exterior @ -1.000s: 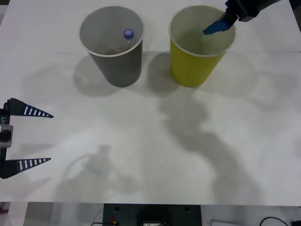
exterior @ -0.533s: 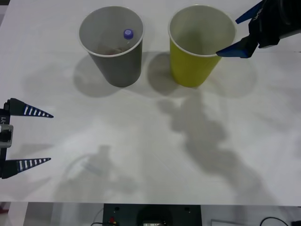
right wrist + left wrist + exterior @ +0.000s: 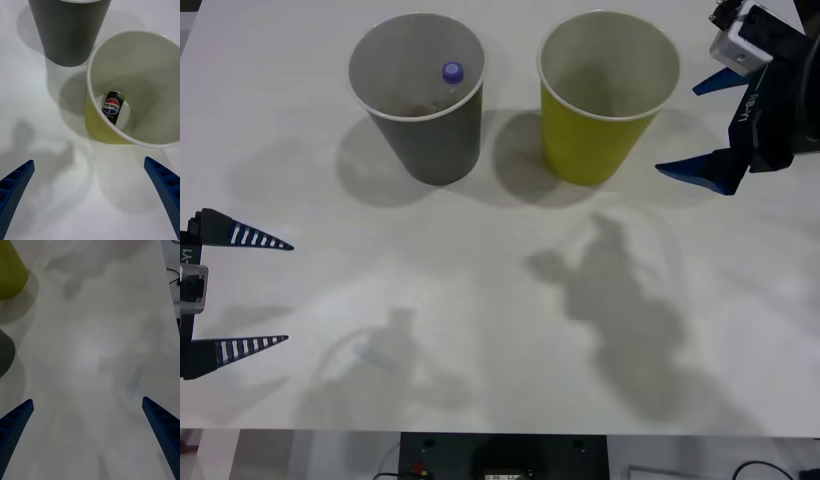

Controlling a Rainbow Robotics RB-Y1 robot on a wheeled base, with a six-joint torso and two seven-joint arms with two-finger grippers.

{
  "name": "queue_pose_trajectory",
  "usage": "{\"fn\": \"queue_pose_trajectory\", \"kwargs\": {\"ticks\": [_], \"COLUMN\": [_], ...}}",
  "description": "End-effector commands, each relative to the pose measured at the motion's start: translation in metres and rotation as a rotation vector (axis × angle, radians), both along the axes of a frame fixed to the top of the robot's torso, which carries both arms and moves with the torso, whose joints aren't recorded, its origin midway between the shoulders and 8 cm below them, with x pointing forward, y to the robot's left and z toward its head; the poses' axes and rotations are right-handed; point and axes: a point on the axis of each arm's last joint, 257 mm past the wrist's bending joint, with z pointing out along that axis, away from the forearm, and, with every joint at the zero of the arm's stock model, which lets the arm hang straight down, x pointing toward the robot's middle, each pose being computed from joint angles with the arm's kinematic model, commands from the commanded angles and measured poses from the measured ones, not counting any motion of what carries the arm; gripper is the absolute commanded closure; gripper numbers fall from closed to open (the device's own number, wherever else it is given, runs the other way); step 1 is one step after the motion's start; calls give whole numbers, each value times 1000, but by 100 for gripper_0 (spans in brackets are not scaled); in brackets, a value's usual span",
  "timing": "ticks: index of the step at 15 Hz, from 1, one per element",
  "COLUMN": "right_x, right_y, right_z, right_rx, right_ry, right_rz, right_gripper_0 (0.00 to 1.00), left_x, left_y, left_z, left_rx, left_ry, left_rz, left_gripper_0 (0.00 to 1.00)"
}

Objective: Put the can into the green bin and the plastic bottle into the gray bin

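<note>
The Pepsi can (image 3: 112, 107) lies on its side on the floor of the green bin (image 3: 565, 150). The plastic bottle (image 3: 452, 73) stands inside the gray bin (image 3: 450, 145), its blue-purple cap just below the rim.

The right gripper (image 3: 715, 130) hangs beside the green bin, clear of the rim, jaws spread and holding nothing. The left gripper (image 3: 240, 292) is parked near the table's (image 3: 480, 300) left edge, jaws likewise spread and empty.

Handling assessment:
- Can: probably light; thin walls are stiff but dent under excess force. The smooth surface may slip. Grip across the mid-body.
- Bottle: probably light, with soft, yielding walls. The cap and neck are the firmest hold.
- Bins: tall, tapered and likely light; a nudge at the rim could tip them.

Both items appear deposited as required.
</note>
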Motion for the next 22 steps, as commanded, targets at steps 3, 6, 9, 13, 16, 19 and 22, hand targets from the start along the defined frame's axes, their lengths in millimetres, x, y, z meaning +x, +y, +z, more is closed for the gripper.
{"fn": "queue_pose_trajectory", "kwargs": {"ticks": [3,6,9,13,16,19,22], "right_x": [-29,-45,-60,-74,-82,-84,-85], "right_y": [-15,-25,-37,-56,-68,-79,-92], "right_z": [-30,-44,-56,-78,-91,-100,-107], "right_rx": [-42,-44,-41,-47,-49,-56,-66], "right_ry": [14,24,37,68,113,120,137], "right_rz": [123,172,202,223,214,188,167], "right_gripper_0": [0,0,0,0,0,0,0], "left_x": [0,0,0,0,0,0,0], "left_y": [0,0,0,0,0,0,0], "left_z": [0,0,0,0,0,0,0], "left_rx": [0,0,0,0,0,0,0], "left_ry": [0,0,0,0,0,0,0], "left_rz": [0,0,0,0,0,0,0], "left_gripper_0": [0,0,0,0,0,0,0]}}
